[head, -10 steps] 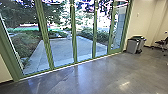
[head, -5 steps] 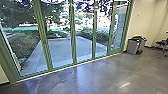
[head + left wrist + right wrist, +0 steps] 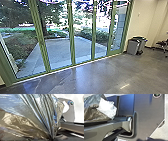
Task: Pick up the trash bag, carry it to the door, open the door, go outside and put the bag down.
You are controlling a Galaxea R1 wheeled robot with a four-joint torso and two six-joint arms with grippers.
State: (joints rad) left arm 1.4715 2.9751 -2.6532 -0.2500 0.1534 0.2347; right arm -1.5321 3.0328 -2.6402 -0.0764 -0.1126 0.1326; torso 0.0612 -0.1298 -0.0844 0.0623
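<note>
Whether the left hand is clenched or released cannot be told, nor can the state of the right hand. In the left wrist view, the thin, shiny, see-through trash bag (image 3: pixel 31 110) is close to the camera, its film drawn into tight, long folds that run together to one narrow point. The bag is in front of the robot's own broad dark plate (image 3: pixel 146 112); whether it touches the plate is unclear. Its film is silvery blue where light strikes it and smoky brown elsewhere, taut along the gathered folds and loosely crumpled away from them. A crumpled white piece (image 3: pixel 107 107) shows at the bag in the right wrist view, though whether it is inside or outside is hard to say.

Farther out, a smooth grey floor (image 3: pixel 100 77) runs to a tall glass wall with green frames (image 3: pixel 71 45), its panels standing in a line. Beyond the glass are a pale paved path (image 3: pixel 58 50), shrubs (image 3: pixel 21 45) and trees. On the right, grey bins (image 3: pixel 133 46) stand near a cream wall (image 3: pixel 142 22). A dark chair (image 3: pixel 162 44) at the far right is cut off. The bag's outline is also cut off, and its contents are too blurred to name.
</note>
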